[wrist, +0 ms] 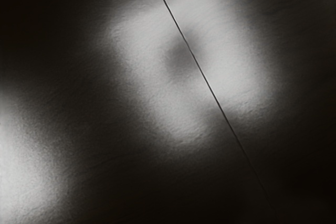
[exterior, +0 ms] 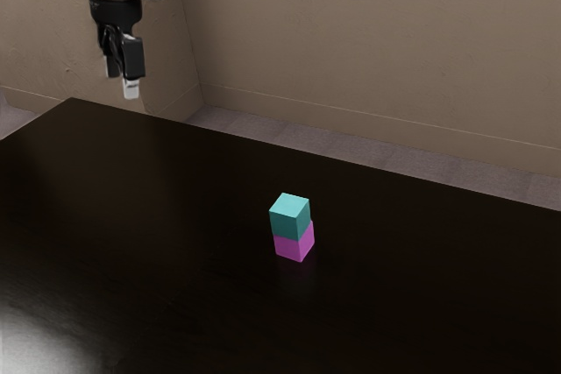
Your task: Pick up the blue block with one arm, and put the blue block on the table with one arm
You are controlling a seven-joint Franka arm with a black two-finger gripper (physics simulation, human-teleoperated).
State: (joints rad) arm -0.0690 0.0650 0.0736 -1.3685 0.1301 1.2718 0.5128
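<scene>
The blue block (exterior: 290,217) tops a pink block (exterior: 294,246) (the hand (exterior: 121,85) hangs, fingers (exterior: 131,89) apart).

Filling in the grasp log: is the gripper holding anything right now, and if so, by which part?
Nothing is held. The gripper hangs empty; the teal block sits on the pink block, well away from it.
</scene>
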